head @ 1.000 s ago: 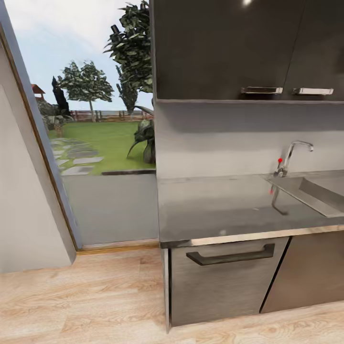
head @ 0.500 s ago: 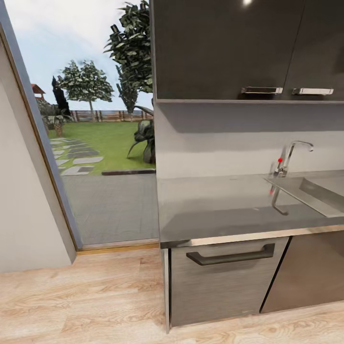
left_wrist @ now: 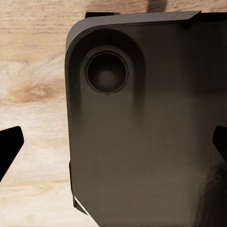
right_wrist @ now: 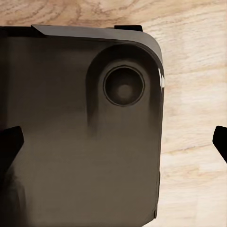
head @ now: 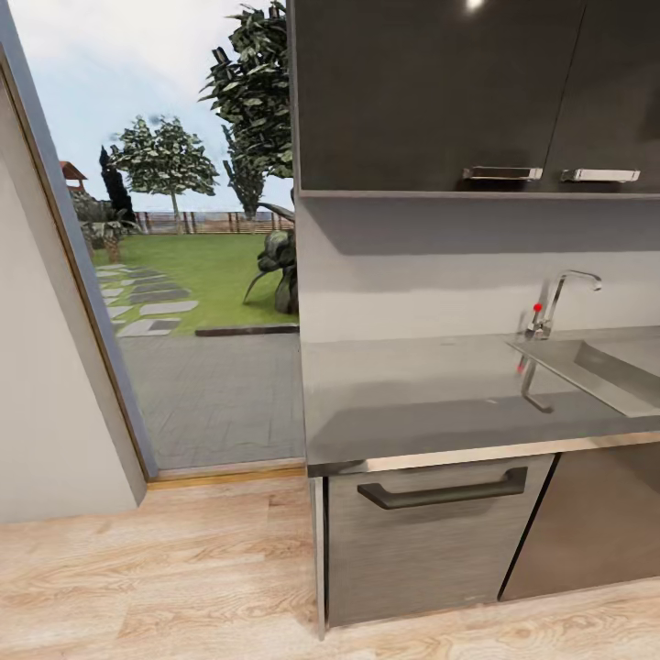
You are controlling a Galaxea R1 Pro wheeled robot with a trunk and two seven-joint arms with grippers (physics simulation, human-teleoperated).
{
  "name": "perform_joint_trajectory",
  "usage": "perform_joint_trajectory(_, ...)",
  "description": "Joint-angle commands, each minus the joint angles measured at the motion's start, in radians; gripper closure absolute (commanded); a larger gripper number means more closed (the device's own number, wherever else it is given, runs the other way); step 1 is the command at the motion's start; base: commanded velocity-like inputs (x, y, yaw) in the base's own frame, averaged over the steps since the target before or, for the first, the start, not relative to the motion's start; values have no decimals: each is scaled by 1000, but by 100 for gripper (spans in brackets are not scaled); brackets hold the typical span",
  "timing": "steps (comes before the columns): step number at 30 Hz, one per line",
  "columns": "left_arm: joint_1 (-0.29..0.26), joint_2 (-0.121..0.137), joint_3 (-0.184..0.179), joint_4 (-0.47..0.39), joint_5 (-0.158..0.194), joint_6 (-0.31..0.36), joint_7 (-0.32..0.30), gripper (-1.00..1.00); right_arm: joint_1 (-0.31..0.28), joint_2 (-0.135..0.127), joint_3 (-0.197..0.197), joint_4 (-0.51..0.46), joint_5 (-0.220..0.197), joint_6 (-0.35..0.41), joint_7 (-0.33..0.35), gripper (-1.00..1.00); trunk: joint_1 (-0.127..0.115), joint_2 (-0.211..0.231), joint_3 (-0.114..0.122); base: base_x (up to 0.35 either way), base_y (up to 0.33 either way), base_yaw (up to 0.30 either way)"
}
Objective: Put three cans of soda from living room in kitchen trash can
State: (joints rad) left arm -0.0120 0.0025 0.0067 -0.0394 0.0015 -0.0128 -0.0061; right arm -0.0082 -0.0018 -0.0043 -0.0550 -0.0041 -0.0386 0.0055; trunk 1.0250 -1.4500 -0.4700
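Ahead of the robot stands the kitchen: grey steel counter, sink with a chrome tap, dark upper cabinets and a grey drawer front. Beside it, a glass door looks onto a lawn. Both wrist cameras look down on the robot's dark base over wood floor. The left gripper and right gripper show dark fingertips at opposite edges, spread wide, holding nothing.
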Motion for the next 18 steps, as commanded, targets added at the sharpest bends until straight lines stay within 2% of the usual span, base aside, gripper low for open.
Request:
perform_joint_trajectory(1, -6, 1, 0, -6, 1, -6, 0, -100, -6, 0, 2, 2, 0, 2, 0, -100, 0, 0, 0, 0, 0, 0)
perform_joint_trajectory(6, -30, 8, 2, -34, 23, -12, 0, -100, -34, -3, 7, -21, 3, -21, 23, -100, 0, 0, 0, 0, 0, 0)
perform_joint_trajectory(16, -38, 17, 0, -90, 79, 42, 2, -100, -92, -7, 11, -78, 5, -57, 79, -100, 0, 0, 0, 0, 0, 0)
perform_joint_trajectory(17, -34, 19, 0, -840, 204, 117, 2, -100, -151, -7, 10, -536, 6, -57, 144, -100, 0, 0, 0, 0, 0, 0)
perform_joint_trajectory(18, -30, 22, 0, -889, 210, 128, 3, -100, -152, -7, 10, -568, 8, -56, 148, -100, 0, 0, 0, 0, 0, 0)
